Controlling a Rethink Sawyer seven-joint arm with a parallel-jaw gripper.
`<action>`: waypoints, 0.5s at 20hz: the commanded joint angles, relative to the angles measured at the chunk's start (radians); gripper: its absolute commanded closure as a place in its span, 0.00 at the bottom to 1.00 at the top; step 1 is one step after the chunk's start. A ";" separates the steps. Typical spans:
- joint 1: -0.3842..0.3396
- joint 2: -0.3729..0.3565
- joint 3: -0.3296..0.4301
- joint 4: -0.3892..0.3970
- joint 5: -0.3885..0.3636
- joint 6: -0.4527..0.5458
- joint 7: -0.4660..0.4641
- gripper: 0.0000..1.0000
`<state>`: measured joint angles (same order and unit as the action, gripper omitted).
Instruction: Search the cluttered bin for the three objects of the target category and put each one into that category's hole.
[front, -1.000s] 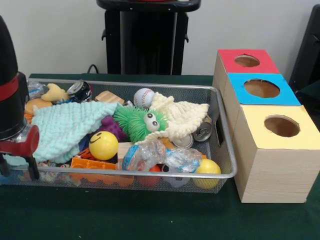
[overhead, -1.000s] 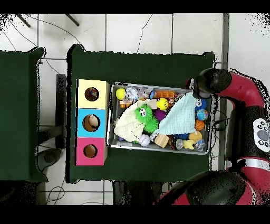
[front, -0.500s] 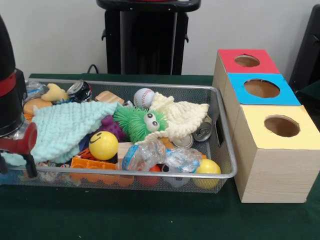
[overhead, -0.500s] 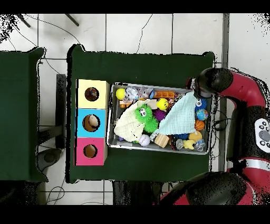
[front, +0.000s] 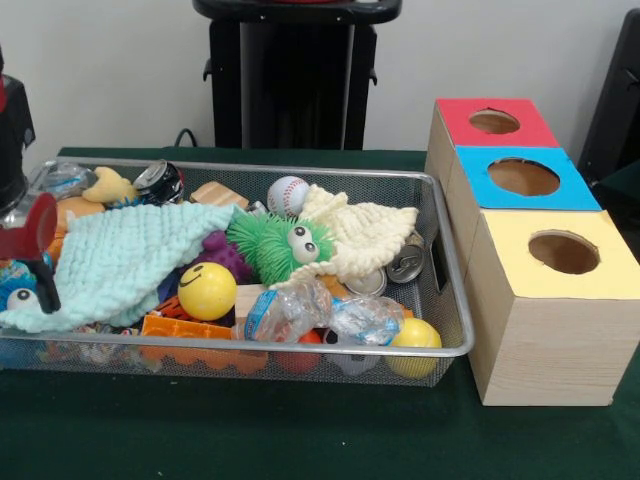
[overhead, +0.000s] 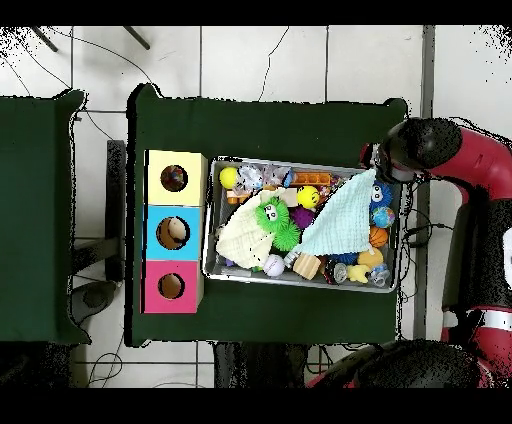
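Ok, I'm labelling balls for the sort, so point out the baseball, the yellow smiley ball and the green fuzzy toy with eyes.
baseball (front: 288, 195), front view, on its white top.
yellow smiley ball (front: 207, 291), front view, on its face.
green fuzzy toy (front: 272, 245), front view, on its spiky body.

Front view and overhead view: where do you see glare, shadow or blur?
Front view: the crumpled clear plastic wrapper carries bright glints, the silver can top shines, and the gripper at the left edge looks soft. Overhead view: even light, with no strong shadow on the dark green tablecloth.
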<state>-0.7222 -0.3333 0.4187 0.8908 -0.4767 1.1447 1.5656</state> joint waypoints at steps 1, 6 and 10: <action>0.008 -0.072 0.053 0.140 0.028 0.091 -0.256 0.00; 0.014 -0.073 0.053 0.207 0.040 0.013 -0.193 0.00; 0.017 -0.077 0.050 0.275 0.049 -0.072 -0.130 0.00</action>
<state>-0.7222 -0.4063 0.4186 0.9589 -0.4414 1.1462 1.5656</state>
